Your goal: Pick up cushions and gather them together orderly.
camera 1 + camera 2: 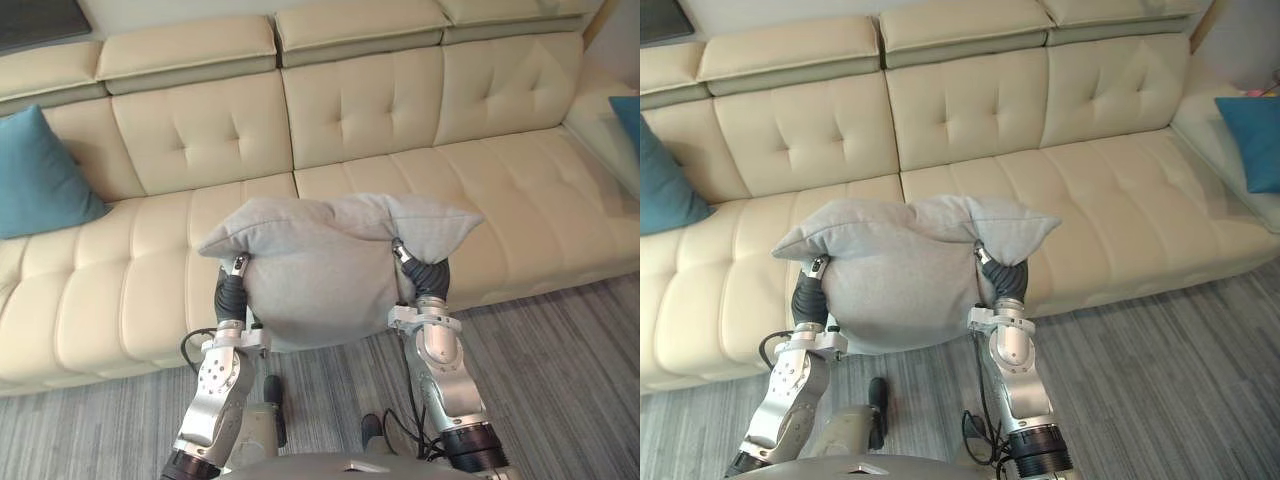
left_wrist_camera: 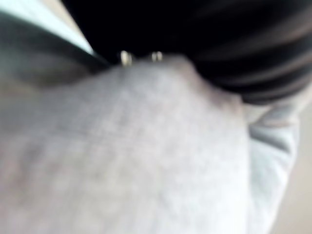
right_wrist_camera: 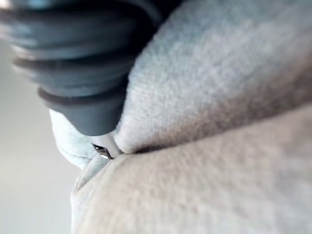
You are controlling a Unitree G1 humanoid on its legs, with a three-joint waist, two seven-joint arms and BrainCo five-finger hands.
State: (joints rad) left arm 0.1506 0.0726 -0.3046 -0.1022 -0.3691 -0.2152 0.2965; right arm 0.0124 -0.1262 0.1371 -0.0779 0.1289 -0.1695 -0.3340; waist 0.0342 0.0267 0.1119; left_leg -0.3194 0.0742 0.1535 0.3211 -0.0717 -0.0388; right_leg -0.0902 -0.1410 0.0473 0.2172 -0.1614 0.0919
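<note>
A grey cushion (image 1: 325,265) is held off the floor in the lower centre of the frame. It is pressed between the left hand (image 1: 231,292) at its left flank and the right hand (image 1: 428,272) at its right flank. The cushion is covered in a soft, matt woven fabric with a fine nap. Its body is squeezed into a rounded bulge, while the top edge is spread wide and drawn out into two pointed corners. Each hand's dark ribbed cover is seen sunk into the fabric. Whether either hand is clamped on the cloth or laid flat against it cannot be told. In the wrist views the grey weave is seen folded closely against the covers.

Behind the cushion, a long sofa (image 1: 360,120) is spread across the upper frame. It is upholstered in a smooth cream leather-like material, with button-tufted back panels, stitched seat channels and flat padded headrests. A teal cushion (image 1: 40,175), plump with a pointed corner, is leaned against the sofa back at the left edge. A second teal cushion (image 1: 1252,140) is seen at the right edge, on the sofa's side section. A grey carpet (image 1: 560,360) with fine stripes is laid along the bottom.
</note>
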